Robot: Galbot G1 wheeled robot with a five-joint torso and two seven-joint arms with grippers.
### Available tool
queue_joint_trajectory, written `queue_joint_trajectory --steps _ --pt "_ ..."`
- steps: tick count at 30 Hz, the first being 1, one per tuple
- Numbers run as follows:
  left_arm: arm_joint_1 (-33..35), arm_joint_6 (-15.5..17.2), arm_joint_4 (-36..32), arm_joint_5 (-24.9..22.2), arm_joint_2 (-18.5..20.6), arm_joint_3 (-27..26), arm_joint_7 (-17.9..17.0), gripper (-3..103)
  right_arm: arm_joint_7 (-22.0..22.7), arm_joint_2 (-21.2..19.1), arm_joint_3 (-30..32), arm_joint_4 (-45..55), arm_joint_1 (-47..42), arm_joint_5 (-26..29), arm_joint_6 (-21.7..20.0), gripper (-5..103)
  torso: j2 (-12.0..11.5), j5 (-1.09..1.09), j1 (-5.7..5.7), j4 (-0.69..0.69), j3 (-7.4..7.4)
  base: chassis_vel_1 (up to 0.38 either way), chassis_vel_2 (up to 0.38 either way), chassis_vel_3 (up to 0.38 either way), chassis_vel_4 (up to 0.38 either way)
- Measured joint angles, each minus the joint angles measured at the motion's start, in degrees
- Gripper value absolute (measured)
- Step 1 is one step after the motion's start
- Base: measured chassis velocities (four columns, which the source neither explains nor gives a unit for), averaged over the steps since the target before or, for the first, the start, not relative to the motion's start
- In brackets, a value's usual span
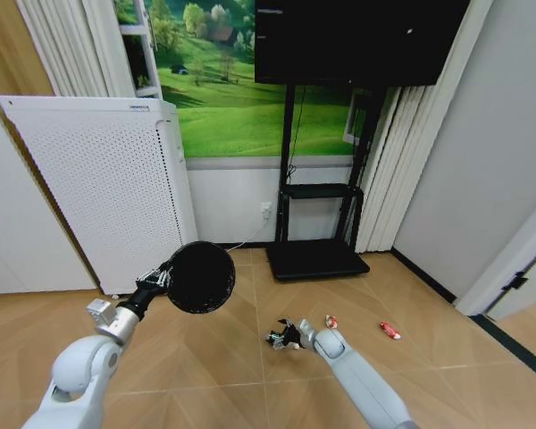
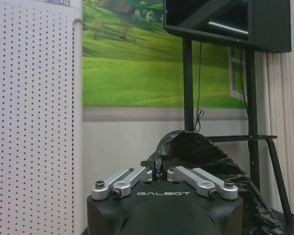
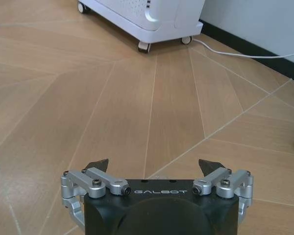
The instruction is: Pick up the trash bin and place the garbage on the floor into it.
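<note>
Bin is hanging off the floor, pinched at its rim by the left tool, whose fingers are pressed together on the bag liner and the wall beneath it. Its mouth is tipping toward the head camera, so the bin is lying nearly on its side ahead of that tool.

Right tool is hovering low over the floor with its fingers spread wide and nothing between them; bare boards are lying directly ahead of it in its wrist view. A red-and-white wrapper is lying just beside that tool's wrist, and a second wrapper is lying farther out on the same side.

Judgement: the bin looks light and stiff enough for a one-sided rim grip, though the liner is slippery and may creep. The wrappers look thin, light and crushable; each is best taken across its narrow middle, close to the floor.
</note>
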Motion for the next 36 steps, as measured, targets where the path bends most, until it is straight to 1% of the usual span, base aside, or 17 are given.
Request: queue_joint_trajectory --steps 1,2,3,4,5,6,7,8,9,10,15,19,23,26,29,36 --pt "0.12 0.04 -0.67 -0.02 0.02 -0.32 -0.1 7 0.17 1.08 0.32 -2.1 0.99 -1.69 0.18 100 0.0 0.0 0.0 -0.01 0.0 0.0 0.0 0.0 0.0" --pt "0.12 0.04 -0.67 -0.02 0.02 -0.32 -0.1 7 0.17 1.08 0.32 -2.1 0.99 -1.69 0.18 100 0.0 0.0 0.0 -0.01 0.0 0.0 0.0 0.0 0.0" --pt "0.3 0.14 -1.21 -0.14 0.14 -0.69 -0.07 7 0.4 1.96 0.81 -3.74 1.73 -3.49 0.3 100 0.0 0.0 0.0 -0.01 0.0 0.0 0.0 0.0 0.0" --pt "0.63 0.2 -1.79 -0.35 0.42 -1.24 0.01 7 0.77 3.27 1.94 -6.6 2.81 -6.55 0.9 100 0.0 0.0 0.0 0.0 0.0 0.0 0.0 0.0 0.0" --pt "0.63 0.2 -1.79 -0.35 0.42 -1.24 0.01 7 0.77 3.27 1.94 -6.6 2.81 -6.55 0.9 100 0.0 0.0 0.0 0.0 0.0 0.0 0.0 0.0 0.0" --pt "0.96 0.2 -2.25 -0.54 0.71 -1.78 0.1 7 1.42 4.34 2.94 -9.32 3.58 -9.17 1.3 100 0.0 0.0 0.0 0.0 0.0 0.0 0.0 0.0 0.0" --pt "1.11 0.21 -2.53 -0.68 0.86 -2.06 0.15 7 1.88 4.9 3.56 -10.85 3.97 -10.29 1.55 100 0.0 0.0 0.0 0.0 0.0 0.0 0.0 0.0 0.0" --pt "1.11 0.21 -2.53 -0.68 0.86 -2.06 0.15 7 1.88 4.9 3.56 -10.85 3.97 -10.29 1.55 100 0.0 0.0 0.0 0.0 0.0 0.0 0.0 0.0 0.0" --pt "1.27 0.26 -3.04 -1.07 1.08 -2.49 0.19 7 2.69 5.55 4.42 -12.82 4.48 -11.69 1.79 100 0.0 0.0 0.0 0.0 0.0 0.0 0.0 0.0 0.0" --pt "1.27 0.26 -3.04 -1.07 1.08 -2.49 0.19 7 2.69 5.55 4.42 -12.82 4.48 -11.69 1.79 100 0.0 0.0 0.0 0.0 0.0 0.0 0.0 0.0 0.0" --pt "1.38 0.55 -4.13 -2.11 1.89 -3.61 0.04 7 3.78 6.93 6.91 -17.04 5.69 -15.43 2.88 100 0.0 0.0 -0.01 -0.01 0.0 0.0 0.0 0.0 0.0" --pt "1.49 0.75 -4.42 -2.69 2.49 -4.26 -0.09 7 3.84 7.42 7.9 -17.95 5.73 -17.69 3.38 100 0.0 0.0 -0.01 -0.01 0.0 0.0 0.0 0.0 0.0" --pt "1.63 0.85 -4.63 -3.13 2.8 -4.69 -0.15 7 3.88 7.64 8.25 -18.51 5.67 -18.81 3.73 100 0.0 0.0 -0.01 -0.01 0.0 0.0 0.0 0.0 0.0" --pt "1.74 0.94 -4.88 -3.52 3.04 -5.04 -0.17 7 3.85 8.22 9.43 -19.33 5.54 -21.42 4.34 100 0.0 0.0 -0.01 0.0 0.0 0.0 0.0 0.0 0.0" --pt "1.8 0.95 -5.07 -3.53 2.89 -5.04 -0.17 7 3.84 8.72 10.71 -20.16 5.36 -23.57 5.27 100 0.0 0.0 -0.01 -0.02 0.0 0.0 0.0 0.0 0.0" --pt "3.13 1.16 -6.56 -3.53 2.25 -5.02 -0.12 7 3.95 9.12 11.39 -20.56 4.12 -25.35 5.57 101 0.0 0.01 -0.01 -0.01 0.0 0.0 0.0 0.0 0.0"
